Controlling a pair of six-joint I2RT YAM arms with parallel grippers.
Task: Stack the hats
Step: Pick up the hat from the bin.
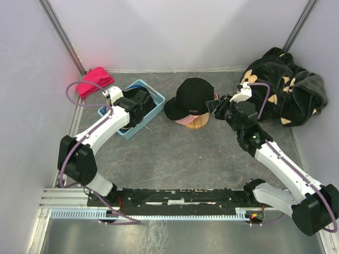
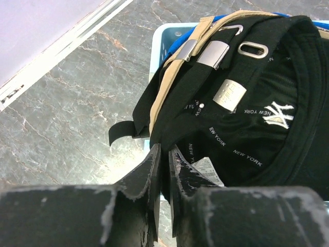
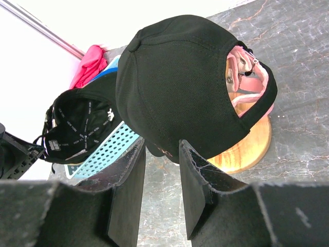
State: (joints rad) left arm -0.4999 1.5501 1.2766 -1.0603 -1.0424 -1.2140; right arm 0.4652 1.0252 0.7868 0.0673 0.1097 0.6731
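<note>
The left gripper (image 2: pixel 164 154) pinches the rim of the black lettered cap (image 2: pixel 247 128), upturned in the blue basket (image 1: pixel 139 127) at the left, the tan cap (image 2: pixel 169 77) pressed against it. The bite looks shallow; a firm hold on that one rim and a straight lift would likely serve best, or the tan cap may drag along. In the middle stands the stack: a black cap (image 1: pixel 193 94) over the pink cap (image 3: pixel 252 82) on a wooden stand (image 3: pixel 247 149). The right gripper (image 3: pixel 162 149) hangs just beside it, jaws apart and empty, perhaps in the path. A red-pink cloth (image 1: pixel 94 80) lies far left, plush fabric (image 1: pixel 288 90) far right.
</note>
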